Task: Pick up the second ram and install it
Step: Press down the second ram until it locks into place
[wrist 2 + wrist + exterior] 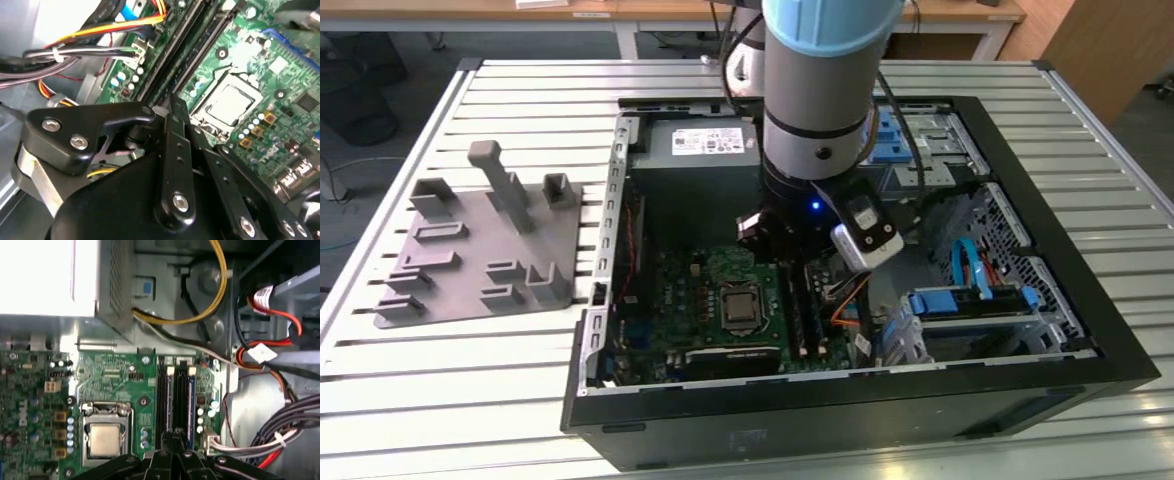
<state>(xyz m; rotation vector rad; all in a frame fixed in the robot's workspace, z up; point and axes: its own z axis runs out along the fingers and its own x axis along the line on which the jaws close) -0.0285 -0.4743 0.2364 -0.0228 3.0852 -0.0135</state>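
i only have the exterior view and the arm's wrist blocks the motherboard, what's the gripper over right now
observer: In the first wrist view the gripper is over the long black plastic memory slots, beside the square silver processor socket.
operator: anything in those slots
observer: The slot farthest from the socket shows a dark blue board edge along its length, likely a seated stick.
operator: cables in the way
observer: In the second wrist view the tied bundle of grey and black cables lies beside the slots, not across them.
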